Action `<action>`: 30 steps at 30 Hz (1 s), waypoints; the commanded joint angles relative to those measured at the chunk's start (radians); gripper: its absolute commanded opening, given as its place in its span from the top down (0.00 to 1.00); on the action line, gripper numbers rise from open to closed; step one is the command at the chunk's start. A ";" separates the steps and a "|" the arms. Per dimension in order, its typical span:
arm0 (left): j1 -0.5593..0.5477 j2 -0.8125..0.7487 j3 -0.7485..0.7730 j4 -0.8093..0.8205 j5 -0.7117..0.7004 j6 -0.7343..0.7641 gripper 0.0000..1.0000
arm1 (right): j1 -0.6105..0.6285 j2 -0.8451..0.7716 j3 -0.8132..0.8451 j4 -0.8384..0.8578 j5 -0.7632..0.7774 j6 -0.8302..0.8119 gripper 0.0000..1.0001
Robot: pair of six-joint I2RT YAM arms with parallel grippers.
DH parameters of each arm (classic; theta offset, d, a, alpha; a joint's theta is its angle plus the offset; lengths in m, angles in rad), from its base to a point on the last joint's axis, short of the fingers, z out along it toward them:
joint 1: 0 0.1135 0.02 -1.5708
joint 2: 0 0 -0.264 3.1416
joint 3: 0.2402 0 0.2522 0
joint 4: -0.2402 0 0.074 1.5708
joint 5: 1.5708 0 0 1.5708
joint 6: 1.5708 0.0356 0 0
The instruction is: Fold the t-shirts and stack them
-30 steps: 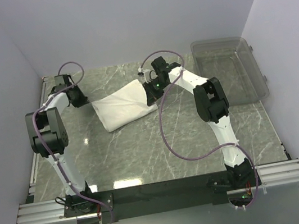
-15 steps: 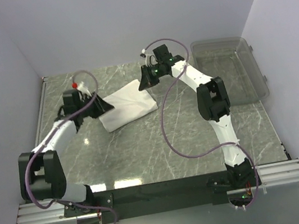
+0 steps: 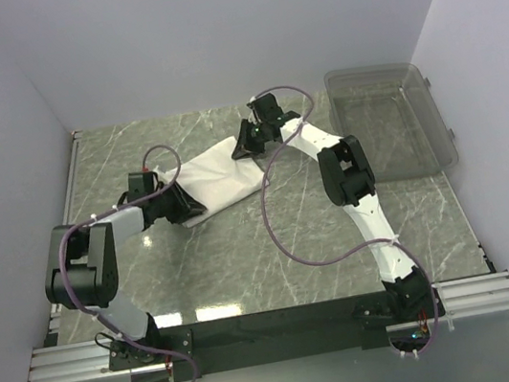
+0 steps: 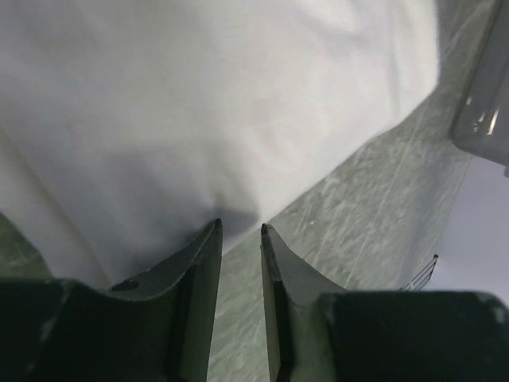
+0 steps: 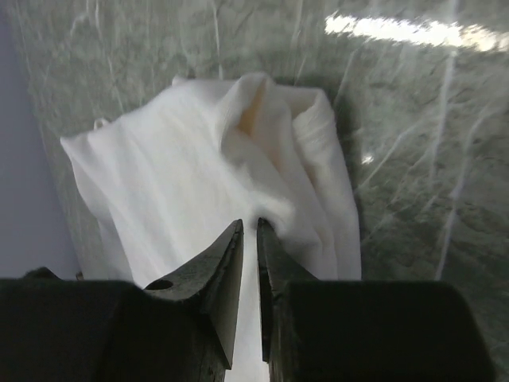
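At the near edge of the desk [image 3: 248,270] the two arms are bolted. Beyond them the left hand [image 3: 182,202] lies low at the near left edge of the t-shirt [image 3: 218,172], its fingers [image 4: 203,270] slightly spread, with bare desk showing between them and the tips just touching the hem. The white t-shirt lies folded into a tilted oblong on the desk's far half. At its far right corner sits the right hand [image 3: 245,146], fingers a slit apart over bunched cloth; whether any is pinched I cannot tell. Farther right stands a clear grey bin [image 3: 389,121], well apart.
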 commanded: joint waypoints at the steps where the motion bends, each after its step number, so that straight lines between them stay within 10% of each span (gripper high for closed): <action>1: 0.000 0.031 -0.024 -0.007 -0.030 0.010 0.68 | -0.003 0.001 0.046 0.020 0.139 0.091 0.80; 19: 0.072 -0.234 -0.037 -0.181 -0.122 0.059 0.55 | -0.015 -0.039 0.095 -0.012 0.147 -0.013 0.78; 30: 0.149 -0.362 -0.014 -0.320 -0.297 0.024 0.43 | -0.069 -0.364 -0.021 -0.108 -0.107 -0.528 0.37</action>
